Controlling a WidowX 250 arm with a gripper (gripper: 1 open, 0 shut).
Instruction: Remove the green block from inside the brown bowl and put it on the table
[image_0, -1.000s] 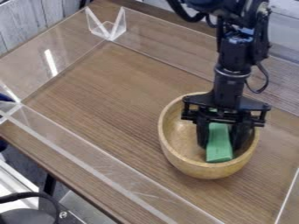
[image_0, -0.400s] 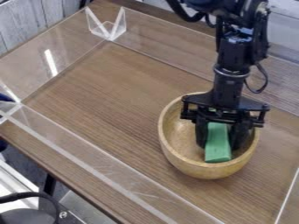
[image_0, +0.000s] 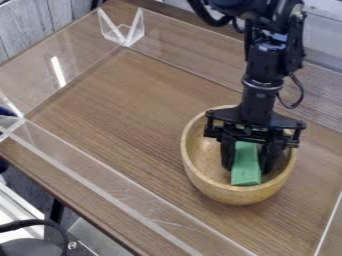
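The brown bowl (image_0: 203, 172) sits on the table (image_0: 120, 110) at the right front. Inside it the green block (image_0: 247, 170) stands tilted on end, leaning toward the bowl's near wall. My gripper (image_0: 250, 157) reaches straight down into the bowl from a black arm. Its two black fingers press on either side of the block's upper part, so it is shut on the block. The block's lower end is still within the rim of the bowl.
Clear acrylic walls (image_0: 127, 205) run along the table's front and left edges, with a clear corner piece (image_0: 123, 30) at the back. A wide stretch of bare wood lies left of the bowl. The bowl is close to the table's right edge.
The gripper and the green block have shifted slightly left within the bowl. The grip has stayed shut throughout.
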